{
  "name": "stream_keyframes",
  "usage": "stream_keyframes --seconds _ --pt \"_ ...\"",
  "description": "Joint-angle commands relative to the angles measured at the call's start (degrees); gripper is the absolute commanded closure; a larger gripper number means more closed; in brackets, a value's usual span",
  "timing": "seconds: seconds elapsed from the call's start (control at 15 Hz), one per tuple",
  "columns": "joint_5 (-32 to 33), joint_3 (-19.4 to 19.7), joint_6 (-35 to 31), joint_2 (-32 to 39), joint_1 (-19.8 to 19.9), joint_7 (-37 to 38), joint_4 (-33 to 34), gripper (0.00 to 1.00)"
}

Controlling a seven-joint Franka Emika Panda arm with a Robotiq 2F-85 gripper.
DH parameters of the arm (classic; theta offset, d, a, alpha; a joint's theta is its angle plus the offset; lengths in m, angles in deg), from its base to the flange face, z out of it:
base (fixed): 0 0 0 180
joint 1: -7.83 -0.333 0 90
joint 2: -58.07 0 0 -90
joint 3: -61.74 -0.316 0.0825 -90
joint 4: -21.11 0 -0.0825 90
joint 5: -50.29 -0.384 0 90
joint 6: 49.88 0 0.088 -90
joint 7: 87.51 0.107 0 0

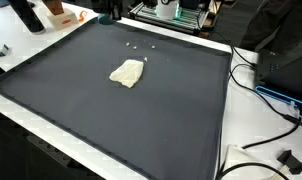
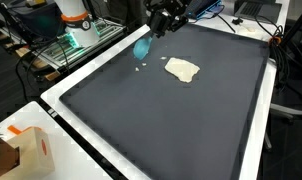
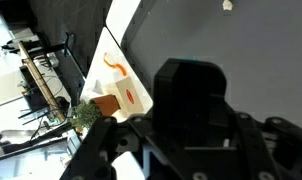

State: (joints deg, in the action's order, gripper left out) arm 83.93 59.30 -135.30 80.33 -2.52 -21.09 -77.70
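Note:
In an exterior view my gripper hangs over the far left part of the dark mat. It looks shut on a small light blue object, held clear above the mat. A crumpled cream cloth lies on the mat to the right of the gripper; it also shows in the other exterior view. In the wrist view the dark gripper body fills the lower frame and hides the fingertips. Only a sliver of blue shows beside it.
A few tiny white specks lie on the mat behind the cloth. A white and orange box stands on the white table edge and also shows in the wrist view. Cables and equipment border the table.

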Motion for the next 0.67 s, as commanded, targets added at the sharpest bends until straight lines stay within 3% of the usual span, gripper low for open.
stream_keyframes --seconds 0.0,0.6 --pt "3.69 0.95 4.83 5.65 -2.49 -0.34 5.95 0.74" --pt "10.94 0.83 5.78 13.44 -4.64 -9.32 11.78 0.74"
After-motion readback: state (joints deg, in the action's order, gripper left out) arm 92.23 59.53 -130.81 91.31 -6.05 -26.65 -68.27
